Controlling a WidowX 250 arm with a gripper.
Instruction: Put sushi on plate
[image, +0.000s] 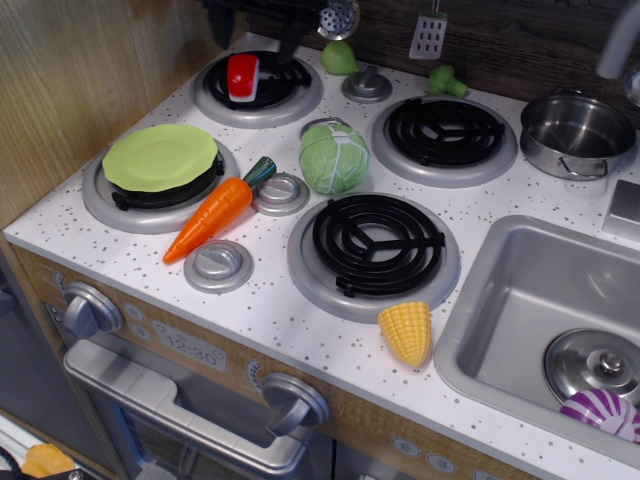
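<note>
Sushi (242, 77) sits on the back-left burner (258, 87), lying on its side: red part faces the wall side, white part toward the cabbage (334, 158). Its short axis runs roughly left-right, so the red and white faces are the grip faces, as far as I can judge.

Hand (255, 18) is only partly in frame at the top edge, directly above and just behind the sushi. Dark shapes only; can't tell whether it's wide or narrow, and it carries nothing that I can see. Not touching the sushi.

Key relation: sushi lies straight below the hand and slightly toward the desk's front edge. Mostly a descent, little sideways travel needed.

Plate (160, 157) rests on the front-left burner, in front of the sushi's burner, nothing on it. Carrot (214, 213) lies just beside the plate on the cabbage side, tip toward the front edge, overlapping that burner's rim but not the plate itself.

Task state: grasp not yet made. Risk: burner coil ridges around the sushi could catch a fingertip on the way down.
</note>
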